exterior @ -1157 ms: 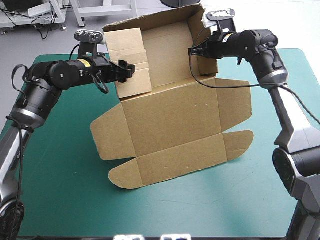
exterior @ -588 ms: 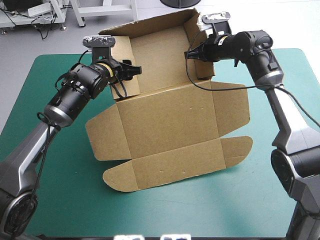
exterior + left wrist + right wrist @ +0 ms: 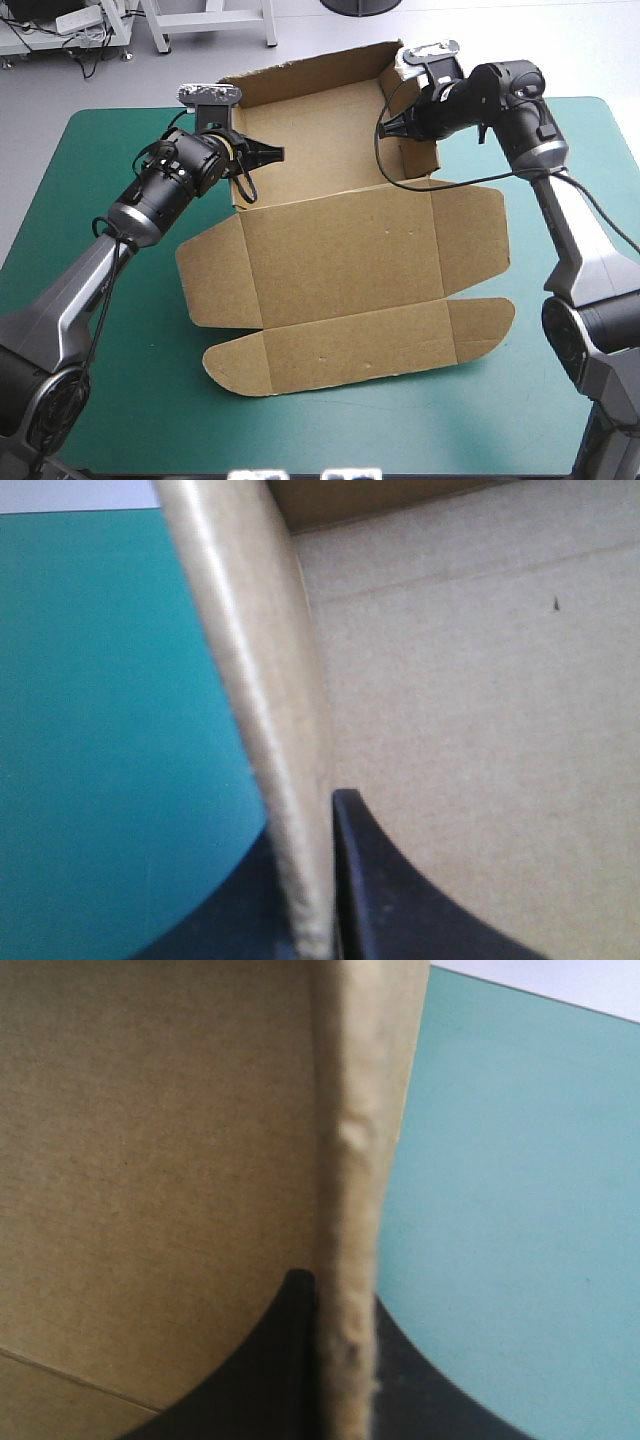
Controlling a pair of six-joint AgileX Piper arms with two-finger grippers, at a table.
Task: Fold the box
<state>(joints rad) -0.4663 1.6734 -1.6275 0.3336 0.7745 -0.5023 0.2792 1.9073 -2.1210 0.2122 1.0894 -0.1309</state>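
Observation:
The brown box (image 3: 340, 250) is held up over the table by both grippers, with its back wall (image 3: 310, 120) and both side walls raised, while the lid and its rounded flaps spread flat toward the front. My left gripper (image 3: 268, 153) is shut on the top edge of the left side wall (image 3: 238, 185). In the left wrist view that board edge (image 3: 260, 680) runs between the black fingers (image 3: 400, 910) of the left gripper (image 3: 310, 920). My right gripper (image 3: 388, 124) is shut on the right side wall (image 3: 415, 150). The right wrist view shows this wall's edge (image 3: 350, 1160) pinched in the right gripper (image 3: 345, 1380).
The teal-green cover (image 3: 100, 330) shows bare to the left, right and front of the box. The raised back wall stands close to the table's far edge. Both arms reach in over the far half of the table.
My left gripper swung in from beside the folded left flap, and that flap now stands as an upright wall. Its fingers closed on the wall's edge. The right gripper kept its grip.

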